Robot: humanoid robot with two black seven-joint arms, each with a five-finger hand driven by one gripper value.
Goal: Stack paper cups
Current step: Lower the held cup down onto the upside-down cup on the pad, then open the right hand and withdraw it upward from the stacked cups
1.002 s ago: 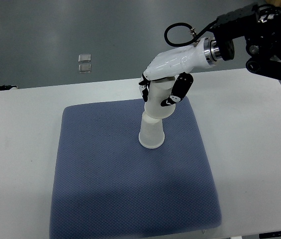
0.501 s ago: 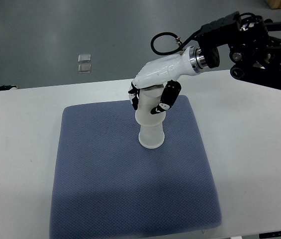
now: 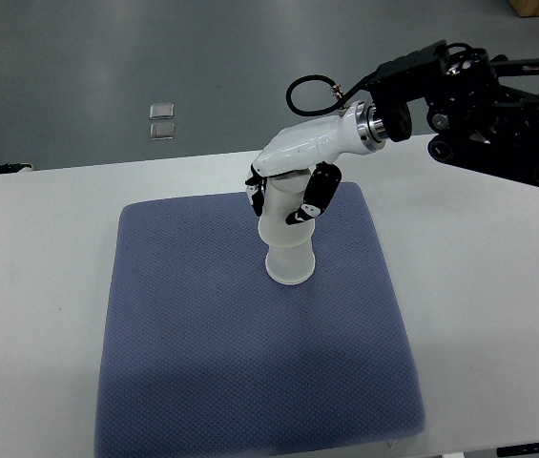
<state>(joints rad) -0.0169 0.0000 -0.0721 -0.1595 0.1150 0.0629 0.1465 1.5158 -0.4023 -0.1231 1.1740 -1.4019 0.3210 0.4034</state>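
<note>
**Nearly home: top cup going onto the stack**

Now we're over the back part of the blue mat (image 3: 250, 363), and our right hand (image 3: 286, 198) has its fingers (image 3: 309, 197) curled around the upper paper cup (image 3: 279, 218), holding it from above. That cup sits mouth-down over the lower paper cup (image 3: 291, 263), which stands inverted on the mat, wide rim on the fabric. We judge the nesting only partly done: the two read as one white column, though the top cup isn't fully seated yet. What's left, as we see it, is lowering the top cup further, letting go and lifting clear. Our left arm isn't showing anywhere on the white table (image 3: 40, 248).
</note>
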